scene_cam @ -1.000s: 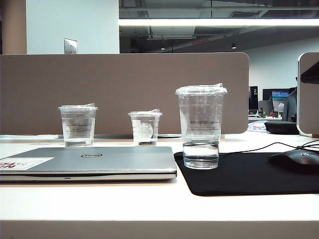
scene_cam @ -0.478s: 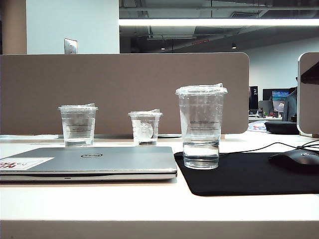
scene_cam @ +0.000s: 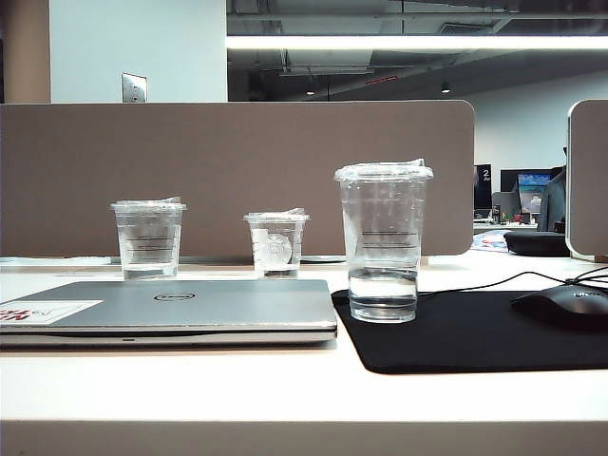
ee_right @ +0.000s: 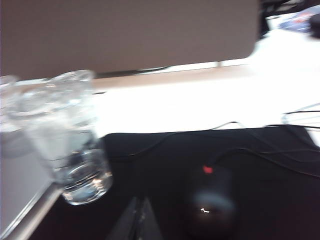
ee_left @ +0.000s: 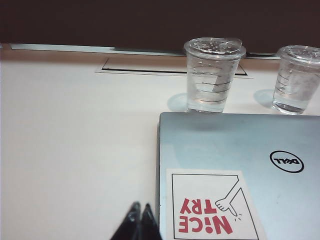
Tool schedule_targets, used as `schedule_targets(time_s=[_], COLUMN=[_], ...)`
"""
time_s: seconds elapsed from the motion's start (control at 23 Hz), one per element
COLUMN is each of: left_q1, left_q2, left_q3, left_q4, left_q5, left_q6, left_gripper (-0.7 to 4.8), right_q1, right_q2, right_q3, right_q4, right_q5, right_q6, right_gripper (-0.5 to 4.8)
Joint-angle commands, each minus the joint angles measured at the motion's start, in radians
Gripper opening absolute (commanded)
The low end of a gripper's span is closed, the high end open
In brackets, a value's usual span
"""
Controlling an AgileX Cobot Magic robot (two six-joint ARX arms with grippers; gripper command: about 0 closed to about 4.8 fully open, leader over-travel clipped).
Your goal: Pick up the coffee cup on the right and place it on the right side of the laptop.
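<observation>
My right gripper (ee_right: pixel 139 220) is held well above the level of the black mouse pad (ee_right: pixel 165 165), fingers pinched together and holding nothing. Just ahead of it to one side stands the coffee cup (ee_right: pixel 70 145), a tall clear plastic cup with a flat lid and a little clear liquid at the bottom, upright on the pad's edge beside the laptop (ee_right: pixel 20 185). On the other side of my fingers sits a dark rounded mouse (ee_right: pixel 210 205) with a small red light, its thin cable (ee_right: pixel 260 152) trailing over the pad.

My left gripper (ee_left: pixel 139 222) is pressed closed too, empty, beside the edge of the smooth silver-grey laptop (ee_left: pixel 235 150) and near its white sticker (ee_left: pixel 212 205). Beyond the lid stand a shorter lined cup (ee_left: pixel 212 75) and a smaller clear cup (ee_left: pixel 297 80).
</observation>
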State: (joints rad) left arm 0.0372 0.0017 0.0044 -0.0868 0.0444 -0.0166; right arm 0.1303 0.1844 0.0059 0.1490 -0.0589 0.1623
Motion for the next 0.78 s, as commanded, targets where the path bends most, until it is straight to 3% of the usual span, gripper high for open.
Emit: schedule_targets(time_s=[0.04, 0.22, 0.78], left_q1=[0.001, 0.001, 0.001], left_q2=[0.000, 0.000, 0.000], left_q3=[0.003, 0.003, 0.003], left_q4=[0.014, 0.013, 0.013], left_q5=[0.002, 0.003, 0.002], left_q6=[0.002, 0.002, 0.002], left_gripper=[-0.05, -0.05, -0.05], right_q1=[-0.056, -0.101, -0.159], right_q2=[-0.066, -0.185, -0.185], right_q3=[-0.005, -0.005, -0.005], right_q4=[-0.008, -0.122, -0.175], right_q5=[-0.032, -0.026, 0.010], right_q6=[-0.006, -0.063, -0.070], right_gripper=[-0.05, -0.05, -0.05])
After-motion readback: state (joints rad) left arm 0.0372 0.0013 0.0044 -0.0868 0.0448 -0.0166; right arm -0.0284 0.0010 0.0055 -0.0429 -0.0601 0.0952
